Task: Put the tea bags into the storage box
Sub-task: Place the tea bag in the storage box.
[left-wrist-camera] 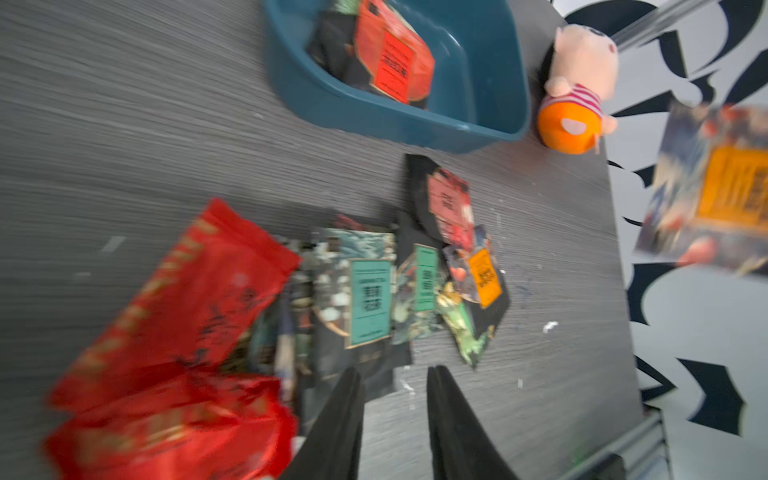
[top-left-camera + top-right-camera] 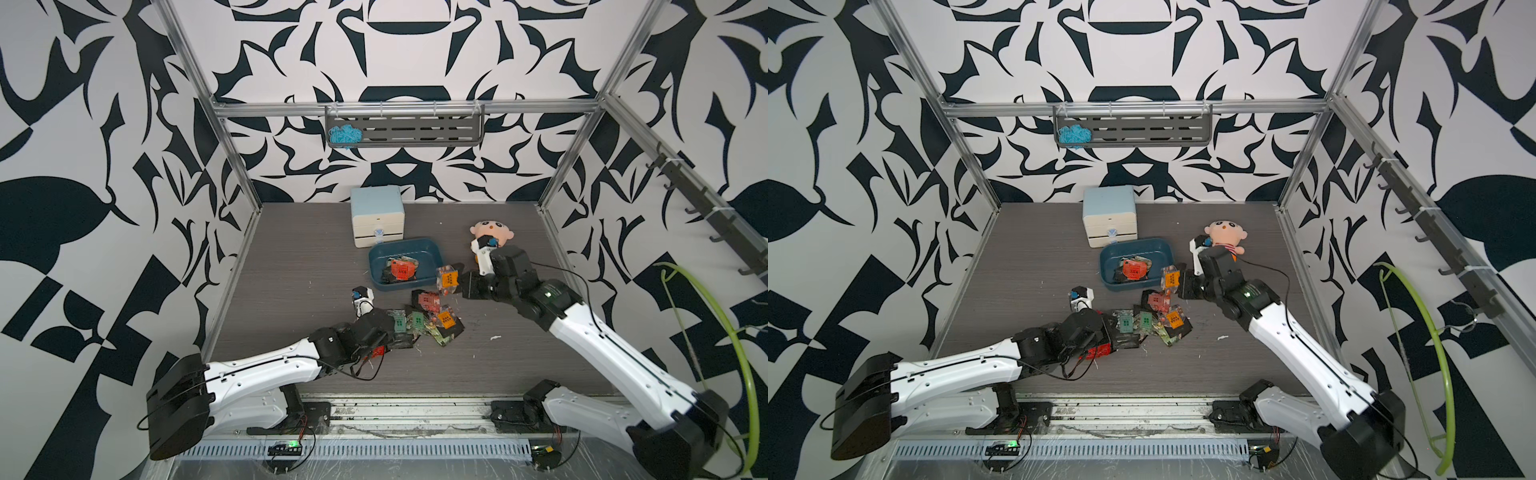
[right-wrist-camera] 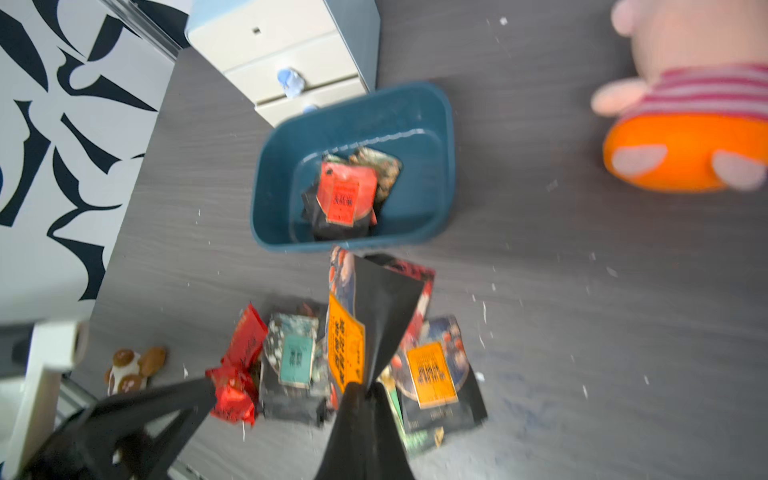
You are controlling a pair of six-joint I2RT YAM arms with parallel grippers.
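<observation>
Right hand [image 3: 365,387] pinching tea bag [image 3: 345,336], box [image 3: 444,145] beside

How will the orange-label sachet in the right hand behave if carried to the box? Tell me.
Probably light: the sachet sticks out from one pinched edge in the right hand without drooping. Likely semi-stiff yet crinkly: its foil shows a sharp fold. Possibly slippery, since the surface looks glossy.

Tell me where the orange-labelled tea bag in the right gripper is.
In both top views the orange-labelled tea bag is pinched in the right gripper, just outside the near-right corner of the storage box, beyond the loose pile.
</observation>
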